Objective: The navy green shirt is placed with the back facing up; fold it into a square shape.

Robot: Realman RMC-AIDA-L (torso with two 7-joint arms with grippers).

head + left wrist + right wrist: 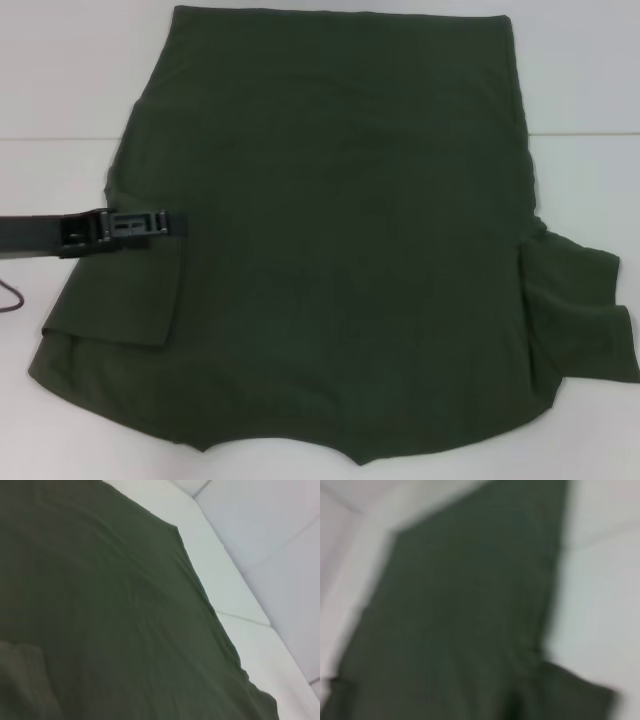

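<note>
The navy green shirt point(340, 250) is lying spread flat on the white desk point(60, 90) and is covering most of it, from the far edge down to the near edge. Its plain side is facing up; no lettering is showing. The straight hem is lying along the far edge of the desk, and the near border, which has a shallow curved cut in the middle, is reaching the near edge. On the desk's left side, the sleeve is lying folded inward over the body of the shirt, making a flat rectangular flap. On the desk's right side, the other sleeve is sticking outward from the body toward the right edge, with some wrinkles where it is joining the body.

The left gripper point(170, 224) is reaching in from the left edge of the desk, raised and tilted downward, and its tip is lying over the top of the folded flap. Whether its fingers are released or clenched cannot be told.

The right gripper is not appearing in the head view. Its wrist camera is looking down at the shirt point(470, 620) and the pale desk around it. The left wrist camera is showing the shirt cloth point(100, 605) close up beside the white desk point(240, 555).
</note>
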